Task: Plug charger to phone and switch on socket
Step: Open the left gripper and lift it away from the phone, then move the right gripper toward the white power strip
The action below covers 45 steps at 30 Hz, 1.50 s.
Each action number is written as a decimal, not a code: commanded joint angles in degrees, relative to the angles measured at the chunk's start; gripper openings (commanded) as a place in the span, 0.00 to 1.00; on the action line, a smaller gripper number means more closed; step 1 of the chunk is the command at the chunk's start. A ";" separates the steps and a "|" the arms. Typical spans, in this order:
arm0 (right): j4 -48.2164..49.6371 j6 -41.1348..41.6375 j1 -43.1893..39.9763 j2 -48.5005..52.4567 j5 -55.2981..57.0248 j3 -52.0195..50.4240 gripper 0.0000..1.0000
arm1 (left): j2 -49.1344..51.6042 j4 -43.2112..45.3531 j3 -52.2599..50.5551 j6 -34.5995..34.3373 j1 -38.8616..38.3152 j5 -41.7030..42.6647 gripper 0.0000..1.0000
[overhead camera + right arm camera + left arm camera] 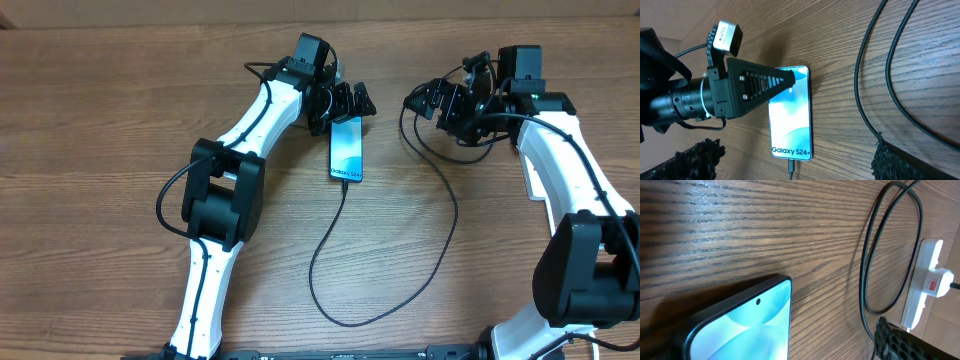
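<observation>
The phone (346, 148) lies flat, its teal screen up, reading "Galaxy S24+" in the right wrist view (790, 120). The charger (330, 290) is a thin black cable. Its connector tip (791, 167) sits in the phone's bottom edge, and the cable loops round toward the right arm. My left gripper (342, 105) is open, its fingers either side of the phone's top end (740, 325) with a gap showing. My right gripper (440, 100) hangs open above the table, holding nothing. The socket (922, 287), white with a plug in it, shows in the left wrist view and partly in the overhead view.
A loop of black cable (890, 250) lies on the wood between the phone and the socket. Two strands of the same cable (875, 75) run past my right gripper's fingers (910, 160). The left arm (225, 190) stretches across the left half of the table.
</observation>
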 commanded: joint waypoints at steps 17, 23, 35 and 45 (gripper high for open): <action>-0.11 -0.26 0.17 -0.90 0.17 0.55 1.00 | 1.36 -10.36 -0.94 1.55 0.52 -20.74 1.00; -0.09 -0.26 0.15 -0.90 0.17 0.55 1.00 | 0.46 -17.79 3.50 5.07 1.53 -26.73 1.00; -0.07 -0.24 0.15 -0.90 0.17 0.55 1.00 | -14.27 -30.14 11.96 13.27 -0.50 -33.90 1.00; -0.07 -0.24 0.15 -0.90 0.17 0.55 1.00 | -23.69 -32.44 11.96 13.25 -1.86 -33.92 1.00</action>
